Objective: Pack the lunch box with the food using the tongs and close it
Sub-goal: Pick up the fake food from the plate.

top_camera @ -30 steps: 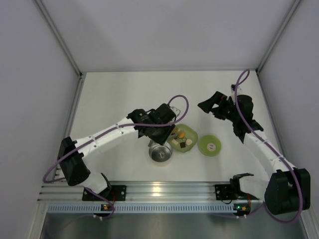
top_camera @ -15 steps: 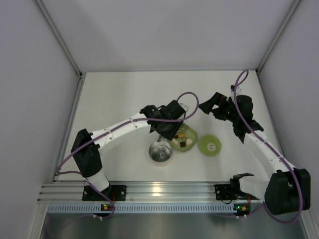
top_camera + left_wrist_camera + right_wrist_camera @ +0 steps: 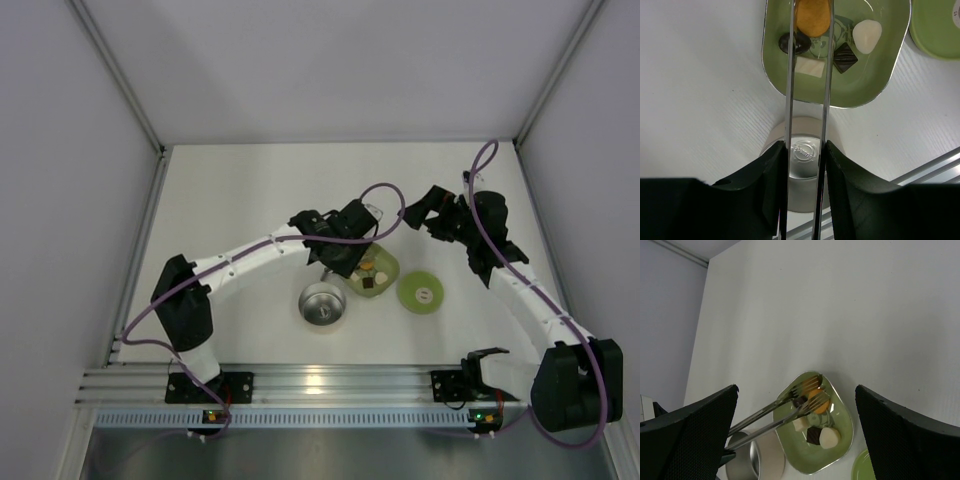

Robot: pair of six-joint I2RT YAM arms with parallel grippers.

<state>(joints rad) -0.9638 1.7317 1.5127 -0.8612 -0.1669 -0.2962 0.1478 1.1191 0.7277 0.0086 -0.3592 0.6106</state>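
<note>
Left arm [image 3: 250,256] is reaching over the desk's [image 3: 250,190] middle, jaws clamping slim silver metal tongs [image 3: 788,100] around orange food [image 3: 813,17]; right jaws are gaping empty.

We see a white counter [image 3: 250,190]. On it sit the lunch box [image 3: 322,304], a green dish [image 3: 390,268], the lid [image 3: 421,293].
</note>
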